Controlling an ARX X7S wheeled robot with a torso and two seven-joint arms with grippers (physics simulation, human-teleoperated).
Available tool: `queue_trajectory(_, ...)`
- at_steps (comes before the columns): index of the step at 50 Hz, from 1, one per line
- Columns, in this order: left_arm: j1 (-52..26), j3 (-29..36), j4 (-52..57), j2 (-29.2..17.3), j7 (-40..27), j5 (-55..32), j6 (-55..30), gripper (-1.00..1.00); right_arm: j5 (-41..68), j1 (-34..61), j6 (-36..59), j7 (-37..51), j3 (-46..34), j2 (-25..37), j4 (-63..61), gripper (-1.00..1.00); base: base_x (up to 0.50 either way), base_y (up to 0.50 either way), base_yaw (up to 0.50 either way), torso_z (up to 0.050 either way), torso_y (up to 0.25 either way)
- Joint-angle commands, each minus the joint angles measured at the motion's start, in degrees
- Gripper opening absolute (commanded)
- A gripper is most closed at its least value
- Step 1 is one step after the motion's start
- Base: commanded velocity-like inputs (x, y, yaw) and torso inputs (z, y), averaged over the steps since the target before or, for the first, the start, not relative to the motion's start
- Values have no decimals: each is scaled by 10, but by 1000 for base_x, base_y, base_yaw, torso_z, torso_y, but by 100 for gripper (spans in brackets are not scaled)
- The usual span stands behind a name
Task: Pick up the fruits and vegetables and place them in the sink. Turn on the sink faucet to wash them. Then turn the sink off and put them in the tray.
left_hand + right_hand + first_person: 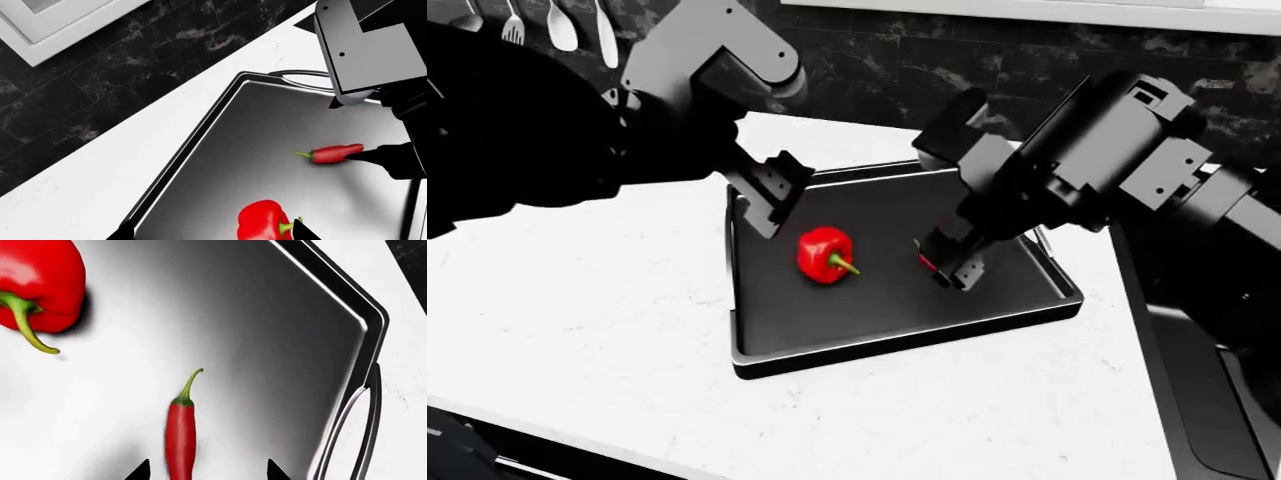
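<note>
White surface [587, 330] carries the tray [827, 352]; right end effector [950, 268], spread around the chili [180, 435], could nudge it while lifting.

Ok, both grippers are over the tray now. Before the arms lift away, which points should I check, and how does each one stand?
1. Glossy red bell pepper lies inside the shallow black rectangular tray: ok.
2. Slim red chili lies on the tray floor: ok.
3. Right gripper open, the chili between its fingertips: ok; whether one finger touches the chili, cannot tell.
4. Left gripper open, not clamping the bell pepper: ok.
5. The two vegetables lie apart, so lifting one arm should not push the other item: ok.
6. Sink faucet turned off: cannot tell, not in view.
</note>
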Motion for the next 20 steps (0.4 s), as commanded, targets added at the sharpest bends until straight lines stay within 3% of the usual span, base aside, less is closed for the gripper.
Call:
queue_trajectory(1,2,3,-2,0,2,2,4,100,4,16,19,10,1,15,-29,100,0,0,0,0,0)
queue_trajectory(4,3,3,-2,0,2,1,4,100,15,29,35,29,14,36,-62,100,0,0,0,0,0)
queue_trajectory(6,3,-1,3,-4,-4,-4,1,100,84,43,90,121,89,128,-199,100,0,0,0,5,0)
queue_trajectory(9,2,-4,8,-6,-10,-7,-1,100,136,48,118,177,141,180,-270,100,0,0,0,0,0)
queue_trajectory(20,3,-13,35,-15,-29,-21,-5,100,216,39,137,259,209,240,-347,100,0,0,0,0,0)
